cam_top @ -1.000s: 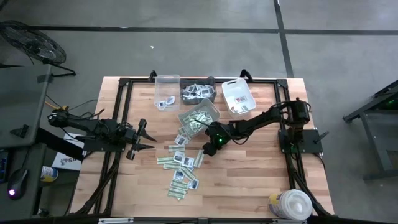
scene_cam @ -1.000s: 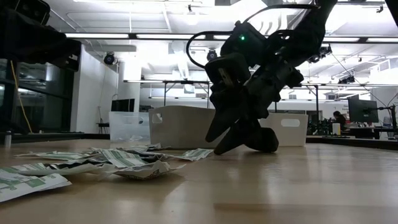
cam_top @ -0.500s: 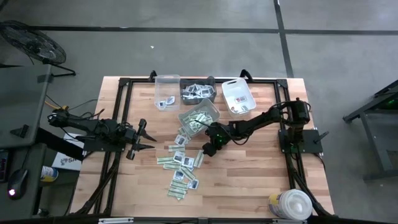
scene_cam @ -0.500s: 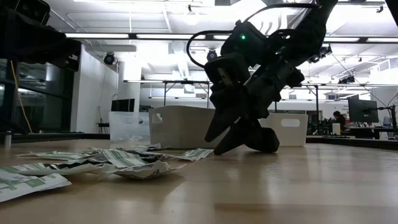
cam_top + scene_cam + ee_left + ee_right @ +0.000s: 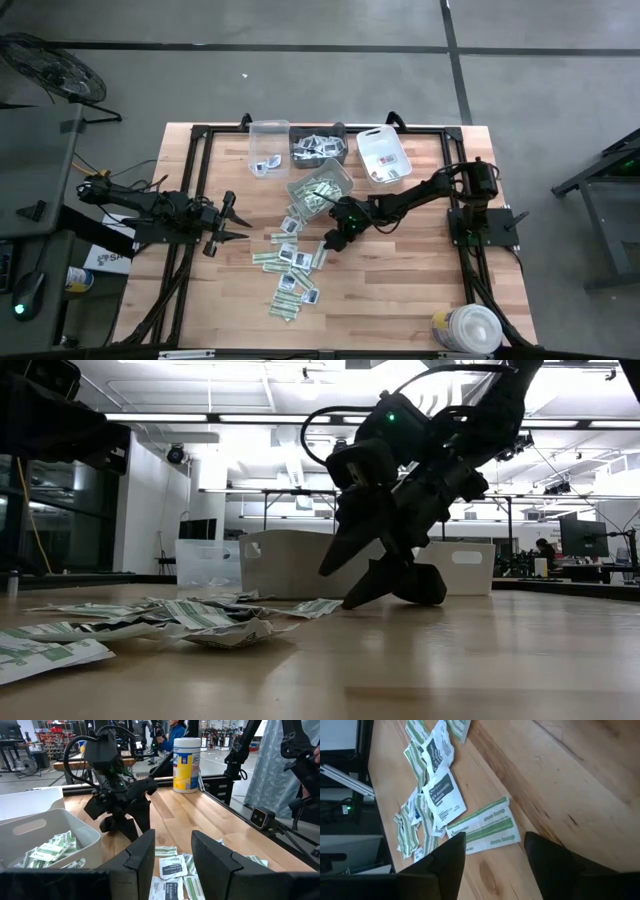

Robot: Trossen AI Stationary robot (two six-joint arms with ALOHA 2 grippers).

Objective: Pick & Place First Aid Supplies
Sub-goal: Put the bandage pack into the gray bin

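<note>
Currently the table [image 5: 400,290] carries bins at the far edge and a loose scatter of first aid supplies [image 5: 290,262] mid-table. Right gripper [image 5: 333,240] sits low at the scatter's edge, fingers spread wide, empty — a green-and-white strip [image 5: 485,826] lies just ahead of them. Step in hand, by my judgement: approach for pick. Next req.: lower over the strip, close w/o catching neighbours. Left gripper [image 5: 238,221] waits well apart at the left — fingers parted, holding nothing.
</note>
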